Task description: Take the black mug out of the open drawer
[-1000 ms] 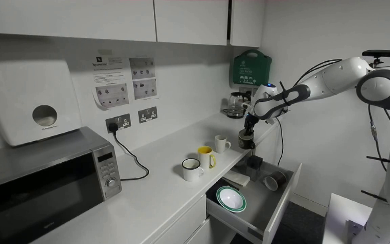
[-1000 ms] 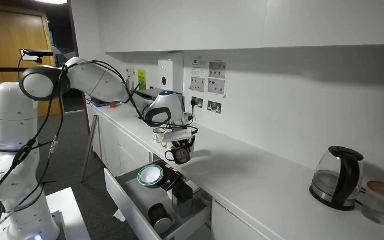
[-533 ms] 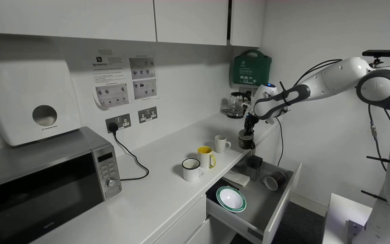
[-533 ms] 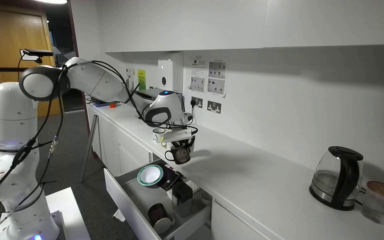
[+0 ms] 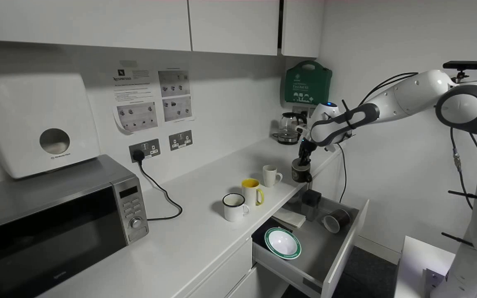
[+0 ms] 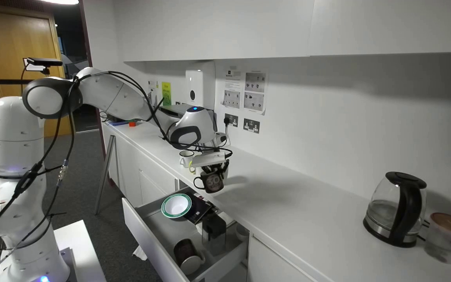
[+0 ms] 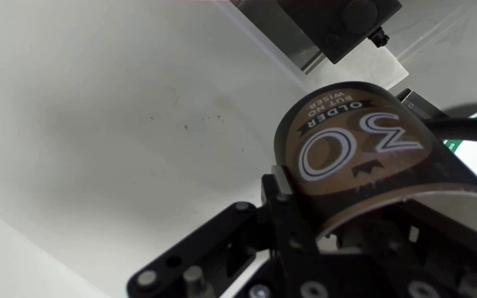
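The black mug (image 5: 301,174) hangs in the air near the counter's front edge, out of the open drawer (image 5: 348,250). It also shows in an exterior view (image 6: 213,183), handle toward the drawer side. In the wrist view the mug (image 7: 358,145) has a brown "30" print and a pale inside. My gripper (image 5: 304,159) is shut on the mug's wall from above. In the wrist view one fingertip (image 7: 278,182) presses the outside. The other finger goes into the mug's mouth, and its tip is hidden. The drawer (image 6: 151,244) stands pulled out below.
The drawer holds another dark mug (image 5: 338,220) on its side, a green-rimmed bowl (image 5: 283,243) and a black-topped clear container (image 6: 214,231). On the counter stand a white mug (image 5: 271,176), a yellow-lined mug (image 5: 250,193), a black-rimmed mug (image 5: 233,209) and a kettle (image 6: 395,211).
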